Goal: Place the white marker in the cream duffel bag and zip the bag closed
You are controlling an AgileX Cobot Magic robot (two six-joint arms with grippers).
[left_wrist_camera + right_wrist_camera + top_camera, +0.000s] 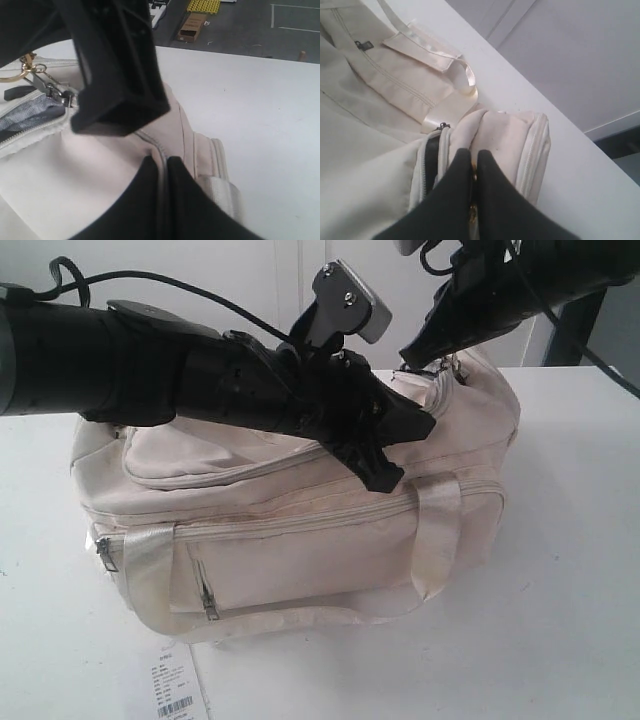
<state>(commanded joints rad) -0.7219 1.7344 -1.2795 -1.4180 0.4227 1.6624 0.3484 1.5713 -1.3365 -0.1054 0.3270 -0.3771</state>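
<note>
A barcoded paper tag [176, 695] lies at the near edge of the white table [560, 580], just in front of the cream duffel bag [300, 560]. The bag sits on its base with its front zip pockets facing the camera. It is soft, matte cloth, slumped and creased, with rounded ends, and a glossy webbing handle [437, 530] runs down its front face.

Across the top, the left gripper [386, 472] reaches in from the left and rests on the near right part of the lid. The left wrist view shows its black fingers [187, 200] drawn together on a ridge of fabric beside the piping, apparently holding the limp cloth taut so the slider can run.

Farther back, the curved top zip is partly undone at the right end, and grey patterned lining [30, 112] shows through the gap. The right gripper [413, 357] angles down there from the far right. Its fingers [452, 195] are pressed together with a gold glint between them, most likely the zip pull [22, 70], a gold ring on metal links.

The white marker appears in no view. It may be inside the bag, but the pictures cannot confirm that. On this evidence the work is at the zipping stage, with the closure unfinished.
</note>
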